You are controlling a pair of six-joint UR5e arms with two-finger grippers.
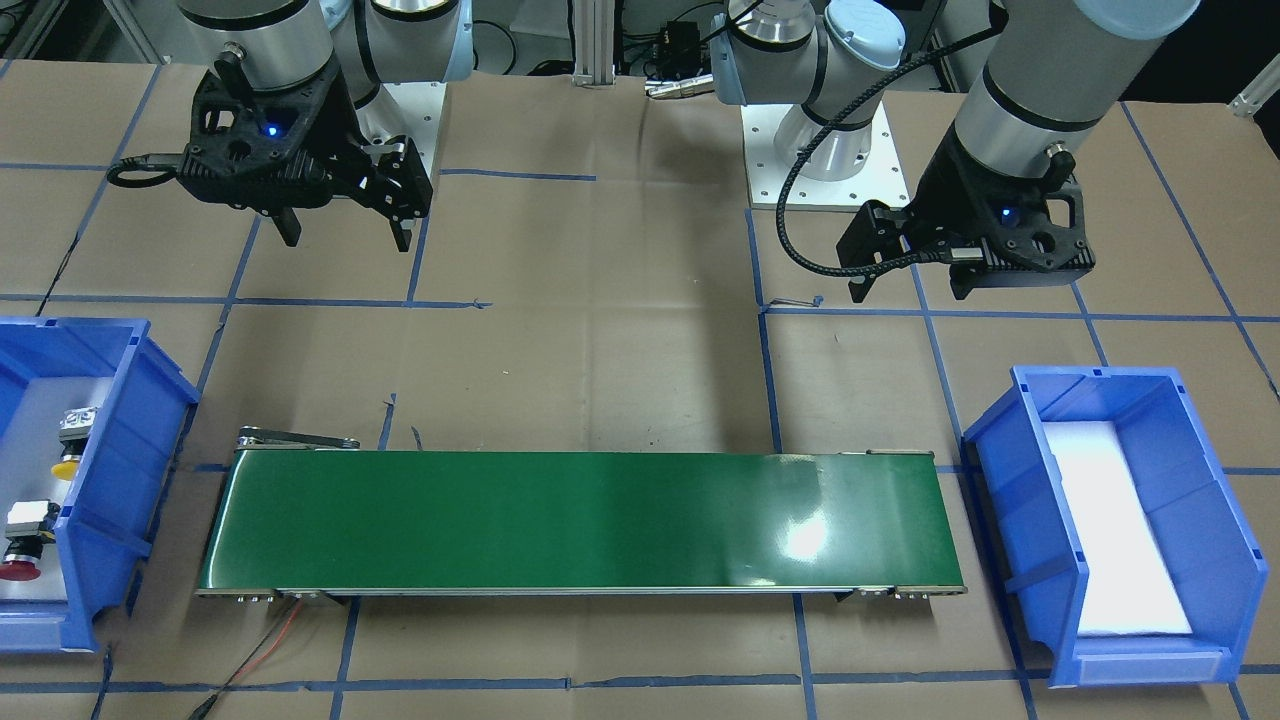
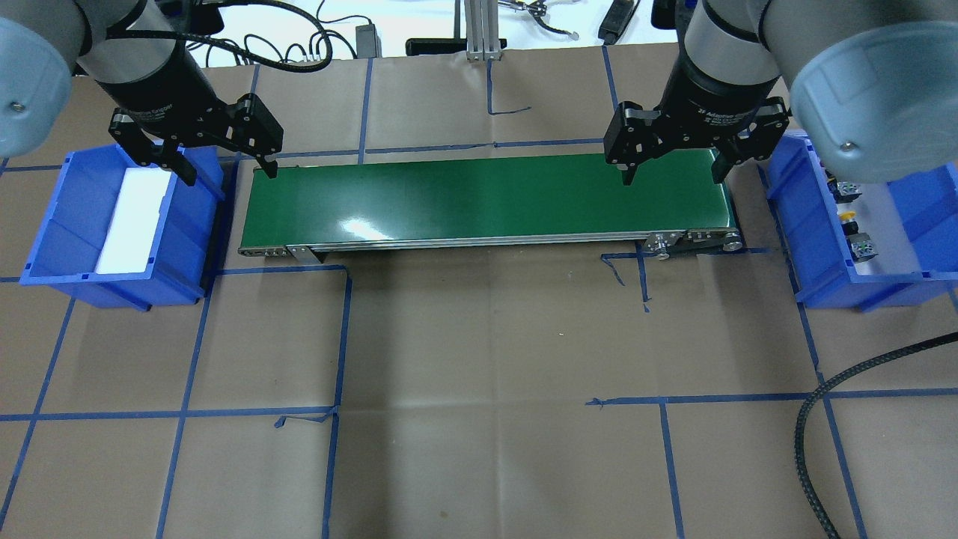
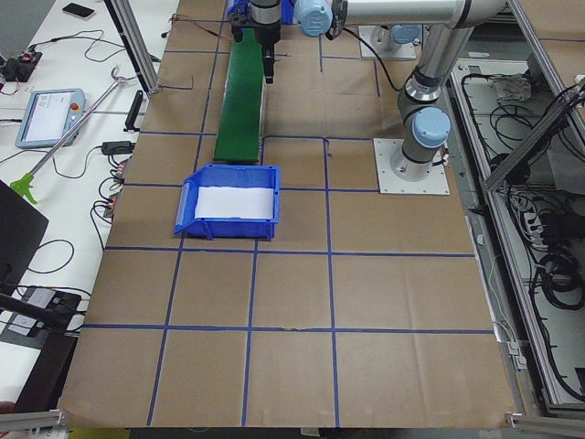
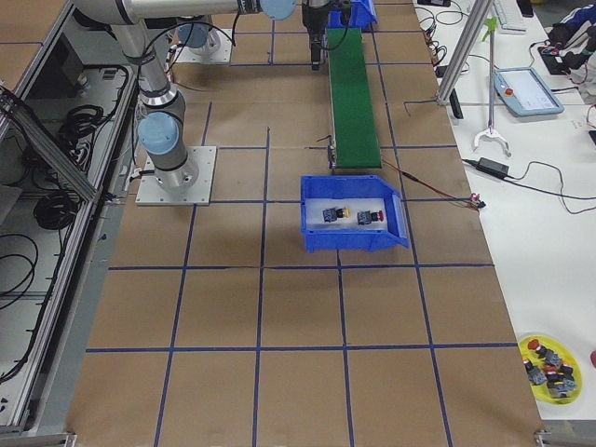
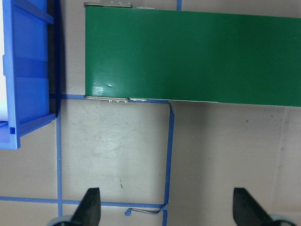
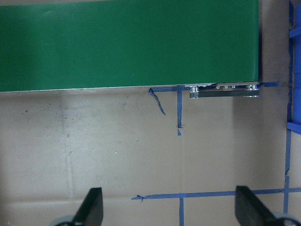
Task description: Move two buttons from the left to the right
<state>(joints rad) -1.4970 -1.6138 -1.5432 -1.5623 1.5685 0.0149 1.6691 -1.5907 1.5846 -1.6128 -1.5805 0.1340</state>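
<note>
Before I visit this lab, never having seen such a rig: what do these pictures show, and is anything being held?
A robot with two arms stands at a paper-covered table. Each arm ends in a two-finger gripper; the left gripper and the right gripper are both open and empty. Four pictures come from fixed cameras: behind the robot, facing it, and at each table end. Two come from wrist cameras looking down. A green belt lies in the middle, a blue bin at each end. The right bin holds a yellow button and a red button; the left bin only a white pad.
</note>
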